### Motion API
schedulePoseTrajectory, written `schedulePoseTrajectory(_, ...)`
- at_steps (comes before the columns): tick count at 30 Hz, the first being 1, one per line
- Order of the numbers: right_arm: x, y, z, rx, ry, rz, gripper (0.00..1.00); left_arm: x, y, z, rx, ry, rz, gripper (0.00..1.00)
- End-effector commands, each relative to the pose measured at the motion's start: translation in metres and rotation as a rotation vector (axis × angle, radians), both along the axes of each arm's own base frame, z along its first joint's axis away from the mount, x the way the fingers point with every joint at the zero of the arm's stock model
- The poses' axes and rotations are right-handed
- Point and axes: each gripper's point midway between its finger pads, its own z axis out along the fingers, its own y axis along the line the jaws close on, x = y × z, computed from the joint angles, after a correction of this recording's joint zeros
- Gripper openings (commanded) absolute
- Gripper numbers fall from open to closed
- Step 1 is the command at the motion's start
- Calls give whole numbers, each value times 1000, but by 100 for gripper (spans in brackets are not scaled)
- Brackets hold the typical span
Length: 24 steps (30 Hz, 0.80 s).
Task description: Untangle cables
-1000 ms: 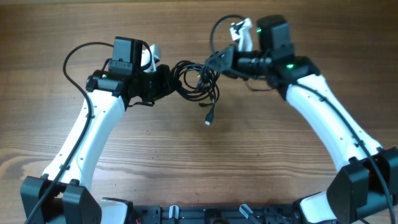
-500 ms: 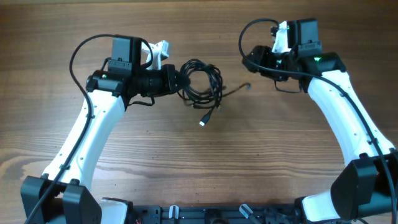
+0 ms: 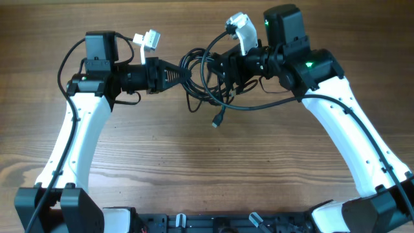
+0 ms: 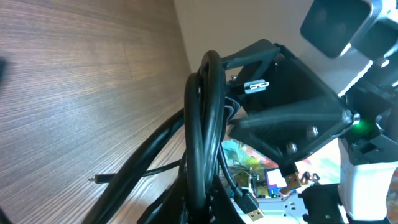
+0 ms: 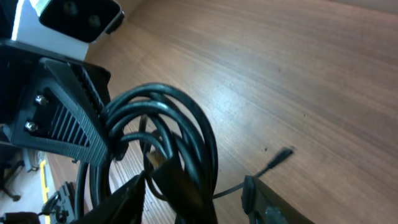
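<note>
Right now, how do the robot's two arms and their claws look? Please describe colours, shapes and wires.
The left arm and right arm have smooth white links, black joints and boxy black wrist blocks. The left claw and right claw are black, with ribbed triangular fingers held by silvery screws. Thick black wires loop along each arm. A green light glows on the right arm.

This looks like a robotics lab: my white left arm (image 3: 71, 149) and white right arm (image 3: 352, 139) stand at a brown wood-grain bench (image 3: 194, 175).

Bright, even light; soft glare on the table (image 5: 236, 93), near cables (image 4: 202, 124) blurred.
</note>
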Motion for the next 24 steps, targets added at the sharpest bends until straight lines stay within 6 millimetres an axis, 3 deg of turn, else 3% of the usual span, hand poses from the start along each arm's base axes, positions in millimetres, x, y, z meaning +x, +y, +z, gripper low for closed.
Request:
schedulePoseTrajectory(1, 6, 4, 18, 54, -8, -47, 44, -6, 0, 9, -46, 2, -31, 4)
schedulePoseTrajectory(6, 11, 6, 24, 111, 46, -107, 26, -6, 1, 4, -23, -1, -22, 4)
schedulePoseTrajectory(11, 19, -4, 0, 40, 96, -181, 19, -6, 1, 4, -24, 0, -22, 4)
schedulePoseTrajectory(13, 29, -19, -13, -31, 99, -284, 14, -6, 1, 4, -24, 0, -23, 4)
schedulePoseTrajectory(17, 42, -52, -39, -165, 132, -490, 13, -6, 1, 4, -24, -1, -23, 4)
schedulePoseTrajectory(20, 31, -56, -72, -219, 275, -514, 14, -2, 1, 7, -24, -41, -23, 4)
schedulePoseTrajectory(24, 11, -48, -80, -215, 364, -441, 22, 23, 12, -14, 122, -63, 113, 4)
